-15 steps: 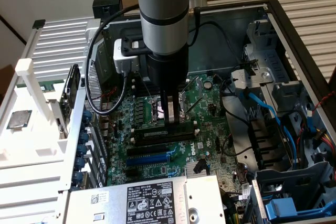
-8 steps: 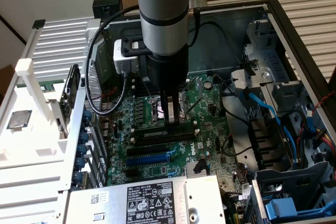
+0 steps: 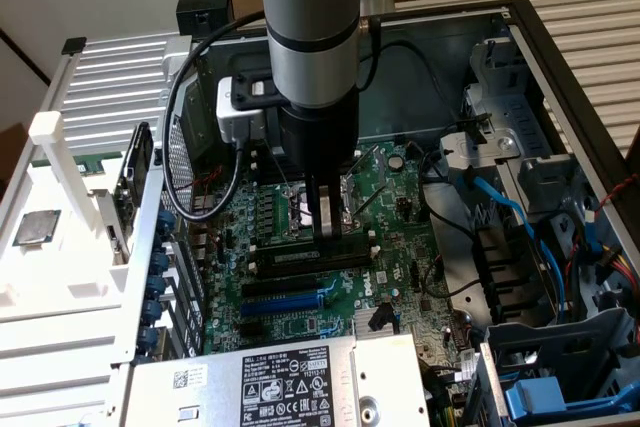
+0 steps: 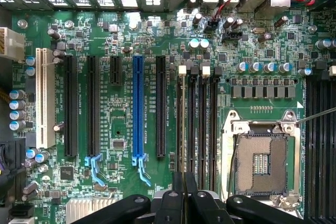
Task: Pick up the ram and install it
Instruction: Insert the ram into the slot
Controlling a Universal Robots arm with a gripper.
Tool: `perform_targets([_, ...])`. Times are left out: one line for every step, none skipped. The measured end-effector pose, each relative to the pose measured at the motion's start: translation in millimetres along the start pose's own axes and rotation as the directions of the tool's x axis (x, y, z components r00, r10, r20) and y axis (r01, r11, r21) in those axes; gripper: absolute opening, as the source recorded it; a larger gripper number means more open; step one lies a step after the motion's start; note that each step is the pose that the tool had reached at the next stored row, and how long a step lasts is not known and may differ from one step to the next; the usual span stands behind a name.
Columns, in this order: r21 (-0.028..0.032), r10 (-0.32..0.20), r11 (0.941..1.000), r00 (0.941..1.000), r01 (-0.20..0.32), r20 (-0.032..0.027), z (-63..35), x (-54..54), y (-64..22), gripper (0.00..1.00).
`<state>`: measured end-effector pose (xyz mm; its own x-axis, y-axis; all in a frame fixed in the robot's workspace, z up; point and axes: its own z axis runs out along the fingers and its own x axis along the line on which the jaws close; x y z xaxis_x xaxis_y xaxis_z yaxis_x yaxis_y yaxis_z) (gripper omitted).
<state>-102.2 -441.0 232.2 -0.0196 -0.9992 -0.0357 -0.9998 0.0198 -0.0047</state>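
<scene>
Inside open computer case (image 3: 545, 52), green motherboard (image 4: 121, 119) laid bare. Judged best for seating: kept square along one black memory slot (image 4: 202, 124), white end clips (image 4: 182, 70) spread, pressed straight down and evenly, well clear of the CPU socket (image 4: 261, 161). Hand (image 4: 184, 184) hung low over the slots beside that socket, fingertips (image 4: 176, 195) pressed together. Could not tell the ram for certain: possibly a thin strip edge-on under the fingertips, held or in the slot.
</scene>
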Motion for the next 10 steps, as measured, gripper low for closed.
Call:
perform_targets([0.0,0.0,1.0,1.0,0.0,0.0,0.2,0.0,0.0,0.12])
perform_targets([0.0,0.0,1.0,1.0,0.0,0.0001,0.4,0.0,0.0,0.12])
perform_targets([0.0,0.0,1.0,1.0,0.0,0.0,0.4,0.0,0.0,0.12])
perform_targets([0.0,0.0,1.0,1.0,0.0,-0.0001,0.4,0.0,0.0,0.12])
perform_targets([0.0,0.0,1.0,1.0,0.0,0.0,0.4,0.0,0.0,0.12])
perform_targets([0.0,0.0,1.0,1.0,0.0,-0.0001,0.4,0.0,0.0,0.12])
perform_targets([0.0,0.0,1.0,1.0,0.0,0.0,0.4,0.0,0.0,0.12])
perform_targets([0.0,0.0,1.0,1.0,0.0,0.0,0.4,0.0,0.0,0.12])
perform_targets([0.0,0.0,1.0,1.0,0.0,0.0,0.4,0.0,0.0,0.12])
perform_targets([0.0,0.0,1.0,1.0,0.0,0.0,0.4,0.0,0.0,0.12])
